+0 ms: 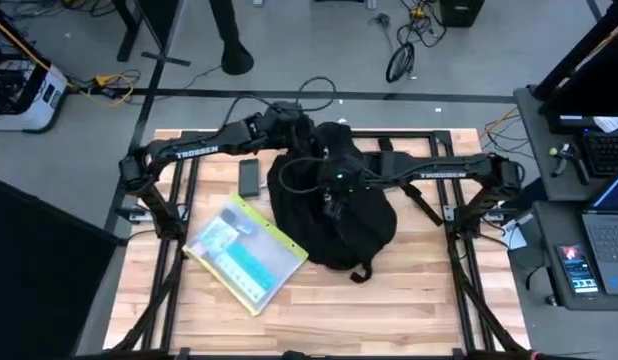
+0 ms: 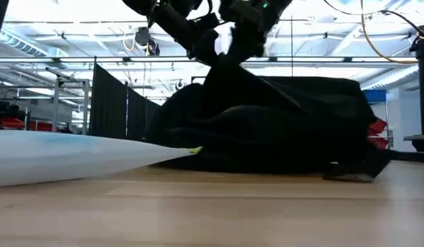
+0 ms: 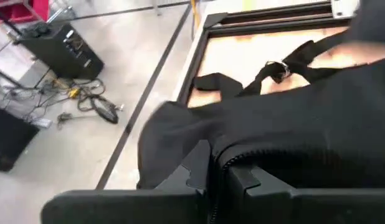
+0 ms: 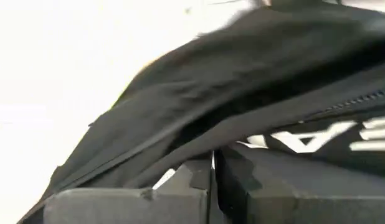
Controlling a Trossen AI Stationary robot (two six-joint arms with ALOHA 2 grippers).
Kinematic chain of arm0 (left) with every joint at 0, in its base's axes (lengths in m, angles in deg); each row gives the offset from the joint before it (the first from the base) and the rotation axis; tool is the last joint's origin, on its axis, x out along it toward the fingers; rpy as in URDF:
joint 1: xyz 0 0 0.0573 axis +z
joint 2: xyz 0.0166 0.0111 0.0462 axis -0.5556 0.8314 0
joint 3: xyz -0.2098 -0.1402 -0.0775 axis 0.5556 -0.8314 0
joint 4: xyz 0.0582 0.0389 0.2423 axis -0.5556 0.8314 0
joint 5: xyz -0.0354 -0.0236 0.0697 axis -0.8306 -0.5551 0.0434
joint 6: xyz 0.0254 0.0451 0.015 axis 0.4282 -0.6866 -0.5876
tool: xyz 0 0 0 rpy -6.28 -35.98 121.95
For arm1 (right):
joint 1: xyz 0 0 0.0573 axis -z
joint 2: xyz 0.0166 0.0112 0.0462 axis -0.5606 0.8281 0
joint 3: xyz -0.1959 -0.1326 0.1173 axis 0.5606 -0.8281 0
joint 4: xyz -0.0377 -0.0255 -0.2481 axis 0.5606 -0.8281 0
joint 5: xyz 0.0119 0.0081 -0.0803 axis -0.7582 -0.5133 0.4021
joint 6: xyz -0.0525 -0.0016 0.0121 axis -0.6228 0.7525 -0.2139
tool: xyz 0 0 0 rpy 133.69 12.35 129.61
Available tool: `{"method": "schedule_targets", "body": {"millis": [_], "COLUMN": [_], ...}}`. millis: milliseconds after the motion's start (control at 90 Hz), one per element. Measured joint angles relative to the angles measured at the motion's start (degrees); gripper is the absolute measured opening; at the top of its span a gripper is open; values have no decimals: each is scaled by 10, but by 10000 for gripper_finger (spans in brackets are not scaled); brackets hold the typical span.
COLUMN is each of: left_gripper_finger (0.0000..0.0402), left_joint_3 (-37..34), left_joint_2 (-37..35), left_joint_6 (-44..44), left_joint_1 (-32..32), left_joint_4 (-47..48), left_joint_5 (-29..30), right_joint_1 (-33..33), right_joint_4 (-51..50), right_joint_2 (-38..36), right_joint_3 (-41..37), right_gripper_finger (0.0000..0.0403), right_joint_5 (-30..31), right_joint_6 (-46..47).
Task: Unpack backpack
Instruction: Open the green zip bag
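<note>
The black backpack (image 1: pixel 334 215) lies at the table's middle, its underside on the wood and its top fabric drawn up into a peak (image 2: pixel 229 68). My left gripper (image 1: pixel 301 135) reaches in from the far left and is shut on the backpack's far edge, seen close in the left wrist view (image 3: pixel 211 177). My right gripper (image 1: pixel 337 180) comes from the right over the backpack's middle, shut on its fabric (image 4: pixel 214 165). White lettering (image 4: pixel 304 140) shows beside the right fingers. A loose strap with a buckle (image 3: pixel 280 68) trails onto the table. My left gripper pinches a fold of black fabric beside the zipper (image 3: pixel 248 158) between its two fingers, at the backpack's far side. That part is lifted and the fabric runs taut below it, while the body stays on the table. My right gripper pinches a fold of the top fabric (image 4: pixel 199 146) close to the white lettering. It comes from above and holds the fold raised (image 2: pixel 243 51), with the rest of the backpack on the table.
A clear zip pouch with a yellow edge and bluish contents (image 1: pixel 244 252) lies on the table left of the backpack, touching its side (image 2: pixel 191 149). A small dark flat device (image 1: pixel 249 178) lies at the far left. The near part of the table (image 1: pixel 319 320) is bare wood.
</note>
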Motion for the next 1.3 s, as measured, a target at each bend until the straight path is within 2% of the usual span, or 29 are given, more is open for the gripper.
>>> {"method": "schedule_targets", "body": {"millis": [122,233,344,578,689,833,933,1044,1211,1300], "left_gripper_finger": [3,3,3,3,3,3,3,3,3,3], "left_joint_3": [-1,-1,-1,-1,0,11,32,39,40,40], "left_joint_2": [3,3,2,2,-1,-24,-31,-31,-31,-31], "left_joint_6": [-12,-45,-67,-64,-70,-80,-77,-76,-80,-107], "left_joint_1": [-1,3,9,25,25,25,31,33,34,36], "left_joint_4": [12,11,10,13,53,113,181,204,216,250], "left_joint_5": [0,-1,-3,-52,-69,-128,-141,-141,-141,-141], "right_joint_1": [19,28,21,8,9,14,10,-6,-34,-39], "right_joint_4": [8,46,69,34,6,-35,-47,-14,46,85], "right_joint_2": [52,65,59,57,48,46,46,41,41,53], "right_joint_3": [-1,-1,5,30,30,30,30,30,30,31], "right_gripper_finger": [0,0,0,0,0,0,0,0,0,0], "right_joint_5": [-81,-101,-98,-45,-25,-23,-56,-94,-95,-125], "right_joint_6": [-38,-98,-149,-146,-130,-121,-94,-77,-126,-169]}}
